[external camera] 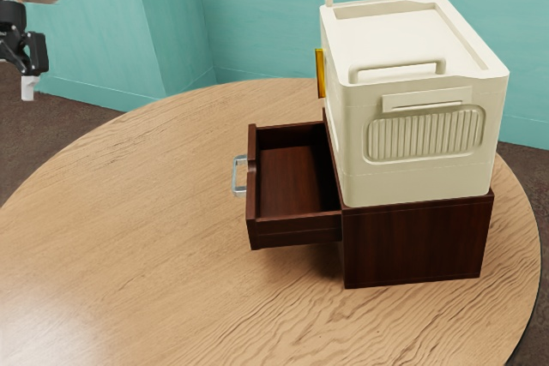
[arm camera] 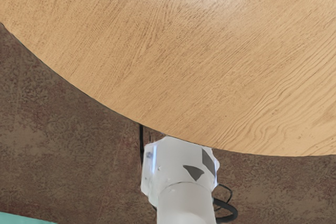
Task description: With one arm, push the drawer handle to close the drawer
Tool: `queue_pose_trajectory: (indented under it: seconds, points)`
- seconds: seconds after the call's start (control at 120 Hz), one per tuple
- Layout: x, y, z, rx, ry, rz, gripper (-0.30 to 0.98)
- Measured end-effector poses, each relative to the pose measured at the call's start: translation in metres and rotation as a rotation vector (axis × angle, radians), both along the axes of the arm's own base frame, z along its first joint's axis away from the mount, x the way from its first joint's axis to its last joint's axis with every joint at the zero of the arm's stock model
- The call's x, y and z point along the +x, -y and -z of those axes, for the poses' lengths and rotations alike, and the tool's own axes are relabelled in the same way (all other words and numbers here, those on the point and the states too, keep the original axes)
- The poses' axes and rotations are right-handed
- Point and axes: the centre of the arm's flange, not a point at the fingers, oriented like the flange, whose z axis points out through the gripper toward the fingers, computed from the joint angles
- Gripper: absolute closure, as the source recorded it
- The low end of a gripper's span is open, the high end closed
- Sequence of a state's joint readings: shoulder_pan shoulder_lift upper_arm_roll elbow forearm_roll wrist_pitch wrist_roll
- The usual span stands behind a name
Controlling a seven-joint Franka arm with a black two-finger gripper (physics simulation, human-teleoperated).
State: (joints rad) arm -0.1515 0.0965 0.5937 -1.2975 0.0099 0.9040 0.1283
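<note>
Ext. view: drawer (external camera: pixel 296 229) is open, sticking out toward 9 o'clock from the dark cabinet (external camera: pixel 416 242), w/ its metal handle (external camera: pixel 235 177) on the 9 o'clock side, all on the round wooden tabletop (external camera: pixel 146 237). Cream box (external camera: pixel 420 126) sits on top of the cab.; a yellow thing (external camera: pixel 321 73) shows just beside it, approx. 10 o'clock. Hand (external camera: pixel 29 83) is up at 10 o'clock from the handle, well apart & touching nothing; can't tell if the jaws are clenched or released. So step in hand, I'd judge, is the approach, w/ the push itself not begun. Next move: bring the hand down toward 4 o'clock to handle ht., line up on its outer side, then push steadily toward 3 o'clock till the drawer front meets the cab. Wrist view: tabletop's curved edge, carpeted floor (arm camera: pixel 63 119) beyond, plus the arm's white base part (arm camera: pixel 184 171) next to that edge.
</note>
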Motion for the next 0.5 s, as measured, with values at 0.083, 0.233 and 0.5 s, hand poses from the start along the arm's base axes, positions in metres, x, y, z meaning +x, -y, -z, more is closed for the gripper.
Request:
queue_pose_trajectory:
  seconds: [0.083, 0.233, 0.5]
  points:
    - [0.015, -0.018, -0.001, 0.05, 0.136, 0.025, 0.0]
    - [0.011, 0.029, -0.113, 0.154, 0.509, 0.207, 0.0]
    - [0.071, 0.102, -0.079, 0.154, 0.526, 0.381, 0.09]
